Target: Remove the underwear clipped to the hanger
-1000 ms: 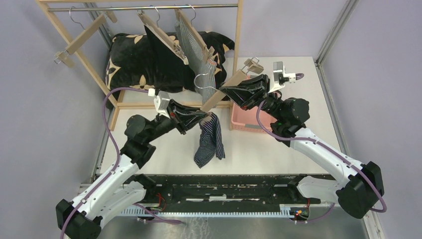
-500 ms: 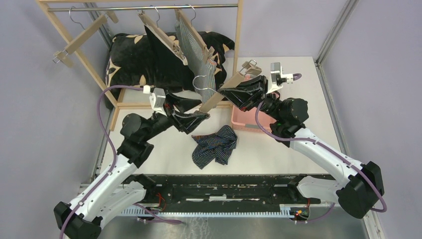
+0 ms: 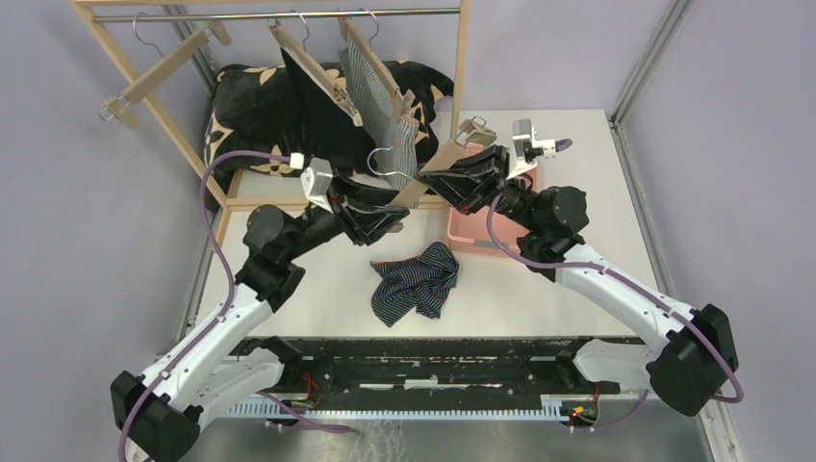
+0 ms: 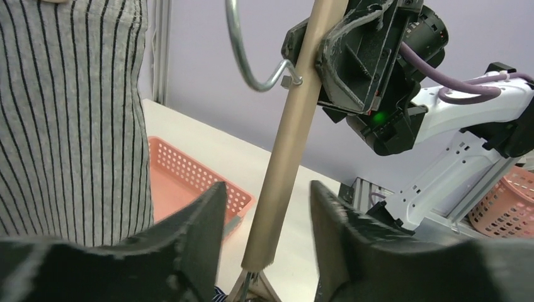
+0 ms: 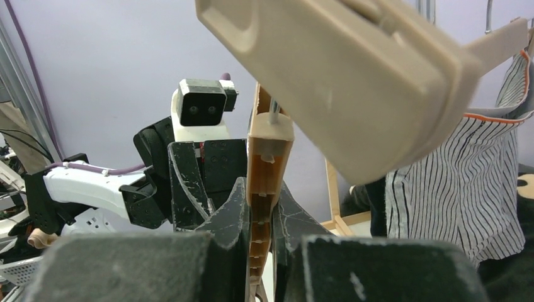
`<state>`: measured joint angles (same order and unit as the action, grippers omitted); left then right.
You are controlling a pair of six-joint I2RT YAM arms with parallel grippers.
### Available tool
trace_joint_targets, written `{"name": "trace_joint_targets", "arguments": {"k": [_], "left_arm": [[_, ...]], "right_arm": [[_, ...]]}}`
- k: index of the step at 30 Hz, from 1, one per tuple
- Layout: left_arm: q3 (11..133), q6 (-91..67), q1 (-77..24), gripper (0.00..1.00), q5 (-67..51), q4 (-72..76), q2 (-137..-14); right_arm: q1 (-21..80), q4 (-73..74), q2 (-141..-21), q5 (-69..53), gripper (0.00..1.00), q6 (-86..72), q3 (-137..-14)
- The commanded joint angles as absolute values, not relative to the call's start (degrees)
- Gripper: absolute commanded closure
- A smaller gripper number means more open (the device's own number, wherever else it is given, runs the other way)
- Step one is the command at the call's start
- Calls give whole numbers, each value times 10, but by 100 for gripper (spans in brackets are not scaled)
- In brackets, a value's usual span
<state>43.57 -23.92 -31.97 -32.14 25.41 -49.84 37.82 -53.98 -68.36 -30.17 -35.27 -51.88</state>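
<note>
The navy striped underwear (image 3: 416, 282) lies crumpled on the table, free of any clip. My right gripper (image 3: 430, 181) is shut on the bar of a wooden hanger (image 3: 448, 152) held tilted in the air; the bar (image 5: 269, 189) is pinched between its jaws, with one clip (image 5: 340, 75) close to the camera. My left gripper (image 3: 393, 214) is open at the hanger's lower end, and the bar (image 4: 286, 157) runs between its jaws without touching. On the rack hang the black underwear (image 3: 308, 106) and the grey pinstriped underwear (image 3: 385, 96), each clipped to its hanger.
A wooden rack (image 3: 460, 67) stands at the back with an empty hanger (image 3: 159, 72) on its left. A black flowered cushion (image 3: 245, 111) lies under it. A pink basket (image 3: 476, 236) sits under my right gripper. The pinstriped cloth (image 4: 69, 119) hangs close beside my left gripper.
My left gripper opened and the navy underwear dropped from it onto the table. The left gripper then rose to the hanger's lower end. The right gripper shifted the hanger slightly left.
</note>
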Motion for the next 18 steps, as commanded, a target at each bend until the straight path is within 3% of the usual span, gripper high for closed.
{"name": "trace_joint_targets", "arguments": {"k": [1, 4, 5, 9, 13, 14, 18], "left_arm": [[451, -253, -321, 51, -352, 302, -512], [450, -258, -321, 91, -358, 308, -518], [447, -261, -321, 96, -358, 312, -517], [439, -273, -321, 97, -356, 320, -498], [467, -251, -321, 97, -325, 230, -468], [487, -235, -321, 97, -303, 190, -457], [563, -193, -321, 97, -219, 4, -427]], "right_arm": [[384, -578, -689, -312, 99, -361, -552], [385, -577, -691, -312, 99, -361, -555], [385, -577, -691, -311, 99, -360, -555], [386, -563, -686, -302, 99, -353, -552], [386, -543, -675, -296, 99, -335, -547], [385, -537, -672, -294, 93, -330, -546], [386, -473, -651, -287, 27, -298, -540]]}}
